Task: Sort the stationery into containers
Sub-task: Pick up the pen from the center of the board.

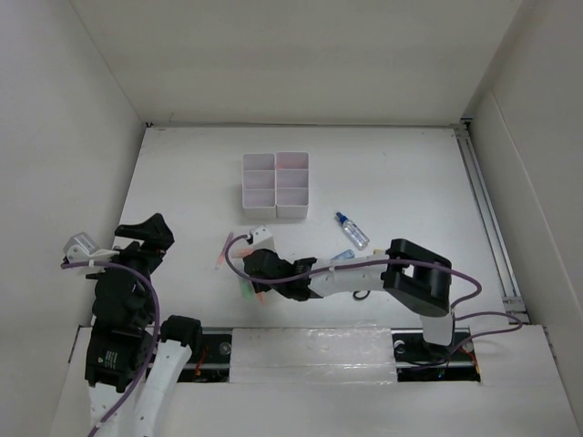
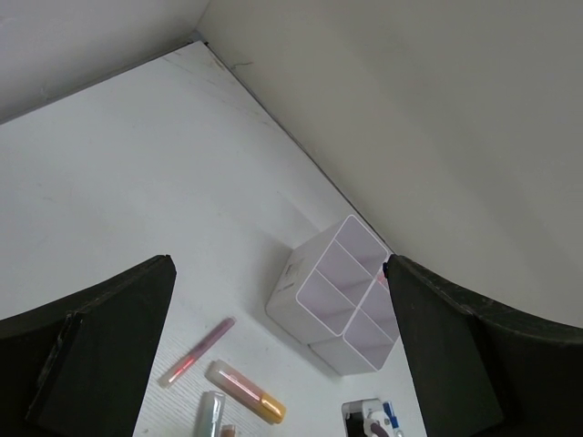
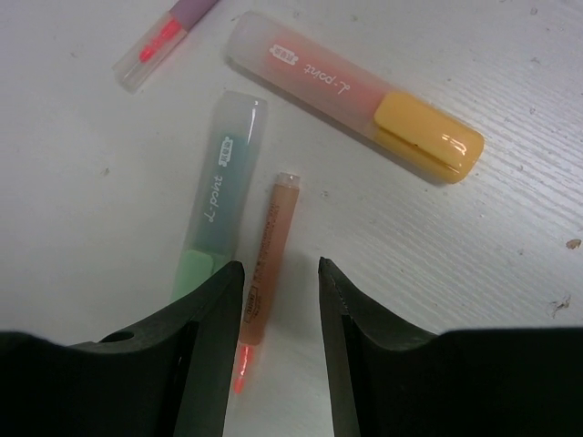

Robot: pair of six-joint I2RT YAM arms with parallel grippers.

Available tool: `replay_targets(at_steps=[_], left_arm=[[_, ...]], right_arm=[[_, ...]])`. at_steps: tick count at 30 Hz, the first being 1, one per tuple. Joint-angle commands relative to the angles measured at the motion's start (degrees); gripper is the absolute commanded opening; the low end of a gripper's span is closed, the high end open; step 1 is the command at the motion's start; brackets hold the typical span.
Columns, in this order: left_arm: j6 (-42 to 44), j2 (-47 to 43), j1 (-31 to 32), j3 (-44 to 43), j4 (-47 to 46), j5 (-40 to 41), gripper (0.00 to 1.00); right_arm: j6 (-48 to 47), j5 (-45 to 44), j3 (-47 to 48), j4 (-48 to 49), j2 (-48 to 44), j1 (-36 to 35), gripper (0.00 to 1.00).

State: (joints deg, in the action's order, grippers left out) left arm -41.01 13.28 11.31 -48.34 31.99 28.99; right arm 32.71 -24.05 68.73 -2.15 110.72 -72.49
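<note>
The orange pen (image 3: 271, 237) lies flat on the white table (image 1: 410, 182), in the near-centre cluster well short of the two white organiser trays (image 1: 291, 211). Its slim barrel runs lengthwise into the gap of the right gripper (image 3: 280, 269). The gripper's black fingers stand a moderate way apart on either side of the pen and hold nothing. The pen sits off-centre, close against one finger, and the green highlighter (image 3: 220, 200) lies just beside it, almost parallel. If the jaws close from here, that finger could land on the highlighter's pale cap or drag both items together, and the thin round pen could roll or squirt out sideways. The green highlighter and the orange-yellow highlighter (image 3: 346, 91) are broad, flattened bodies of frosted translucent plastic with opaque caps, smooth and probably slippery. The pink pen (image 3: 155, 41) at the cluster's far edge is slender with a clear section. The tabletop shows a faint grain and a few specks. The clear blue-capped bottle (image 1: 352, 230) lies apart to the right. The left gripper (image 2: 278, 269) hangs wide open and empty, looking toward the trays, whose thin walls form square cells.
</note>
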Motion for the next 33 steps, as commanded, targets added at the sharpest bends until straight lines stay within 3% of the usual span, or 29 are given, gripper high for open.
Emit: replay_targets(at_steps=[1, 15, 20, 23, 24, 28, 33], left_arm=[[0.3, -0.8, 0.8, 0.2, -1.9, 0.5, 1.0], [0.3, -1.3, 0.8, 0.2, -1.9, 0.5, 1.0], [-0.2, -1.3, 0.8, 0.2, -1.3, 1.2, 1.0], [-0.2, -1.9, 0.8, 0.2, -0.7, 1.8, 1.0], [-0.2, -1.9, 0.8, 0.2, -0.7, 1.8, 1.0], [-0.2, -1.9, 0.8, 0.2, -0.7, 1.8, 1.0], [-0.2, -1.9, 0.8, 0.2, -0.7, 1.8, 1.0]], right_arm=[[0.7, -1.6, 3.3, -0.1, 1.5, -0.6, 0.44], [1.7, -4.1, 7.4, -5.3, 5.7, -1.2, 0.42], [2.8, -6.3, 9.1, -9.7, 7.5, -1.7, 0.17], [3.4, -6.3, 7.8, -10.2, 7.5, -1.7, 0.09], [3.4, -6.8, 7.8, -10.2, 7.5, -1.7, 0.0], [3.9, -7.3, 5.9, -11.6, 4.1, -1.7, 0.0], [-3.3, -8.5, 3.9, -8.8, -5.0, -1.7, 0.0]])
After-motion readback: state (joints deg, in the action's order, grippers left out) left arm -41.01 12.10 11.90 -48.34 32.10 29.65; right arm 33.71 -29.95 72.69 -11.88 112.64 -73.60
